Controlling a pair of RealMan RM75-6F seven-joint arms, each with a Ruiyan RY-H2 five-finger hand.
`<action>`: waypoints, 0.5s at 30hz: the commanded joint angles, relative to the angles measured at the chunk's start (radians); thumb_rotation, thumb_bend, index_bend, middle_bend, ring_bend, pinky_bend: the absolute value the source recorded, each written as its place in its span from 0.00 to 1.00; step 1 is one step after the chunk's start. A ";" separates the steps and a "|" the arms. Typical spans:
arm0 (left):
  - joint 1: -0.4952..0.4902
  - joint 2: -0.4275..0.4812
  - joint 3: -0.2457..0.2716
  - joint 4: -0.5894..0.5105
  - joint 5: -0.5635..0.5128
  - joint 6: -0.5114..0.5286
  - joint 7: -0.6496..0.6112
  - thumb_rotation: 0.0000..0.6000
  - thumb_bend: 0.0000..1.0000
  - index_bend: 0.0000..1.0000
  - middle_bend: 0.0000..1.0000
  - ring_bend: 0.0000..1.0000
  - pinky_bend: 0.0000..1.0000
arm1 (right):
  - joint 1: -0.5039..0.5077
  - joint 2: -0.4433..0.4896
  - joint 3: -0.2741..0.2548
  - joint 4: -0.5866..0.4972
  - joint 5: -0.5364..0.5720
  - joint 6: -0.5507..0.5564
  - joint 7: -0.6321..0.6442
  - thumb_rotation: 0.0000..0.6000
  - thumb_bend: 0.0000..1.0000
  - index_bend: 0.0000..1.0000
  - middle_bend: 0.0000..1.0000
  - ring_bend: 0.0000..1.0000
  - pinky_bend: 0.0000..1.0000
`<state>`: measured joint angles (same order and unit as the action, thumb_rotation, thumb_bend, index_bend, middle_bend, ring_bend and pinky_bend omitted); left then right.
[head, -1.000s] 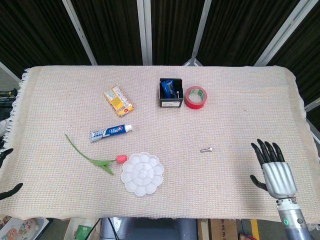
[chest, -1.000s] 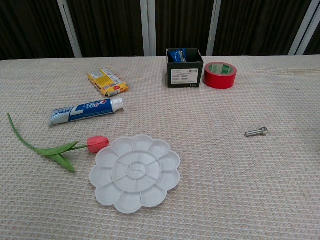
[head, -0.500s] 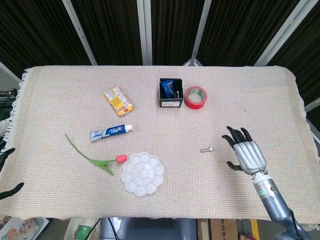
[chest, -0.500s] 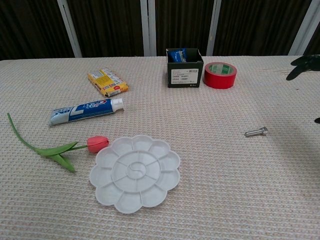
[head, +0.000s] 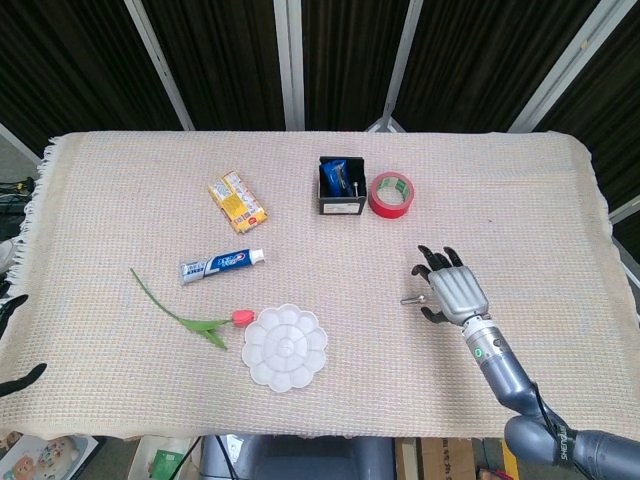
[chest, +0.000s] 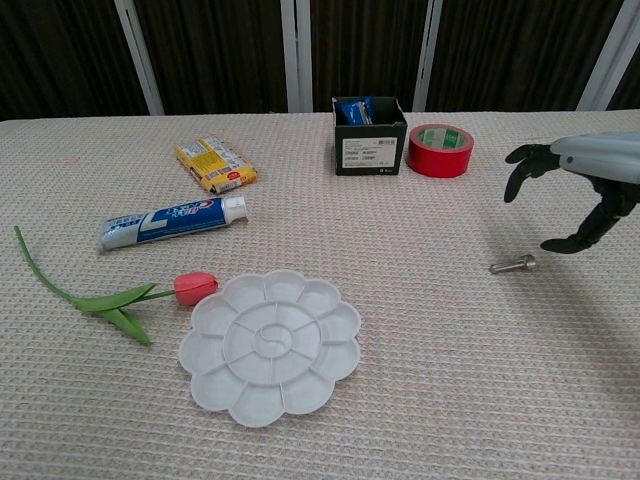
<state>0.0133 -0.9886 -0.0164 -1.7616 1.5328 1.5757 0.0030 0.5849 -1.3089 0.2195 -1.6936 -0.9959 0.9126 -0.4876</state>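
Note:
My right hand (head: 452, 292) hovers with its fingers spread and nothing in it, right next to a small metal bolt (head: 407, 299) on the woven cloth. In the chest view the right hand (chest: 580, 185) hangs just above and to the right of the bolt (chest: 513, 264), with thumb and fingers apart over it. Of my left hand (head: 14, 340) only dark fingertips show at the left edge of the head view, set wide apart and far from every object.
A white flower-shaped palette (head: 285, 347) lies front centre with a pink tulip (head: 190, 320) at its left. Behind them lie a toothpaste tube (head: 222, 264) and a yellow packet (head: 237, 201). A black box (head: 340, 186) and a red tape roll (head: 392, 194) stand further back.
My right hand has moved from the near right part of the table leftward and away from me, ending beside the bolt. The left hand and the objects have stayed put.

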 joint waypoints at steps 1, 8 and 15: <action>-0.001 -0.001 -0.001 -0.001 -0.003 -0.001 0.002 1.00 0.25 0.14 0.00 0.00 0.00 | 0.021 -0.019 -0.006 0.022 0.025 -0.010 -0.015 1.00 0.30 0.32 0.05 0.15 0.06; -0.004 -0.004 -0.004 -0.001 -0.010 -0.007 0.008 1.00 0.25 0.14 0.00 0.00 0.00 | 0.039 -0.032 -0.023 0.038 0.054 -0.001 -0.023 1.00 0.30 0.34 0.05 0.15 0.06; -0.007 -0.006 -0.005 -0.003 -0.013 -0.014 0.018 1.00 0.25 0.14 0.00 0.00 0.00 | 0.043 -0.054 -0.045 0.062 0.052 0.004 -0.007 1.00 0.30 0.36 0.05 0.15 0.06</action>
<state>0.0062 -0.9946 -0.0211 -1.7638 1.5194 1.5621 0.0208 0.6261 -1.3589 0.1777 -1.6358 -0.9436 0.9168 -0.4971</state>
